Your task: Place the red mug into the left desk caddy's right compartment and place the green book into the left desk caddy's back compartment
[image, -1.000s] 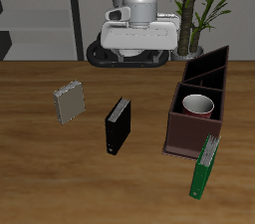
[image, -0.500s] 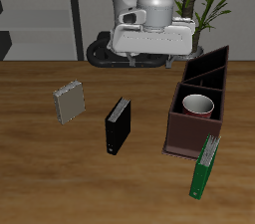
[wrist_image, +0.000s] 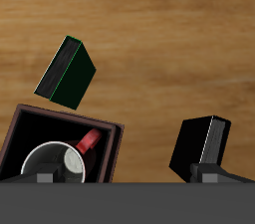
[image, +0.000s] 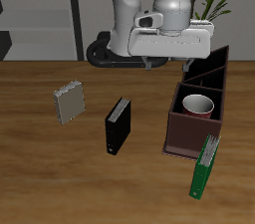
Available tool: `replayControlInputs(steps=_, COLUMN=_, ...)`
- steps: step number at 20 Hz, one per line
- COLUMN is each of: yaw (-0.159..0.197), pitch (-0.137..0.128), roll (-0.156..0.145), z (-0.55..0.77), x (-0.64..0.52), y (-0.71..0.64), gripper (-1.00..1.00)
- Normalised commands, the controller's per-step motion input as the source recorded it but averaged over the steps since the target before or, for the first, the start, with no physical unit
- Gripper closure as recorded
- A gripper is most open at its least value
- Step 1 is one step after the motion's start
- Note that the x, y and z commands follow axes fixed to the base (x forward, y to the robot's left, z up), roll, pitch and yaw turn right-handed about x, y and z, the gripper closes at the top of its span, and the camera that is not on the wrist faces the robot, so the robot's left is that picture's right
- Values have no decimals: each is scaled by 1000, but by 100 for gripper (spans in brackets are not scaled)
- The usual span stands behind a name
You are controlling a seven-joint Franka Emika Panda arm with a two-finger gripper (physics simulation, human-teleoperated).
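The red mug (image: 198,106) stands upright inside the left desk caddy (image: 182,140), in the squarish end compartment nearest the table's front edge. In the wrist view the red mug (wrist_image: 58,161) shows its pale interior inside the caddy (wrist_image: 70,124). The green book (image: 204,166) lies on the table, just off the caddy's front end; it also shows in the wrist view (wrist_image: 68,72). My gripper (image: 167,62) hangs high above the table beside the caddy's back part. It is open and empty, with its fingers (wrist_image: 206,172) wide apart.
A black book (image: 118,125) stands on the table near the middle and shows in the wrist view (wrist_image: 202,145). A grey book (image: 70,102) lies farther off. A potted plant (image: 204,4) stands behind the caddy.
My arm has swung sideways toward the caddy, high above the table. The mug, the books and the caddy have not moved.
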Motion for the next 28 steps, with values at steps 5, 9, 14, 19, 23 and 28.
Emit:
replayControlInputs(steps=5, yaw=12, pitch=4, roll=10, z=-31, x=188, y=334, gripper=-100)
replayControlInputs(steps=9, yaw=19, pitch=14, roll=-4, z=-37, x=225, y=263, gripper=-100)
replayControlInputs(steps=14, yaw=-5, pitch=23, roll=-8, z=-61, x=333, y=221, gripper=-100)
replayControlInputs(steps=19, yaw=-19, pitch=3, roll=-2, z=-38, x=311, y=178, gripper=-100)
replayControlInputs(steps=23, yaw=0, pitch=-27, roll=-1, z=-38, x=253, y=180, gripper=-100)
replayControlInputs(steps=28, yaw=-35, pitch=-11, roll=9, z=-120, x=212, y=148, gripper=-100)
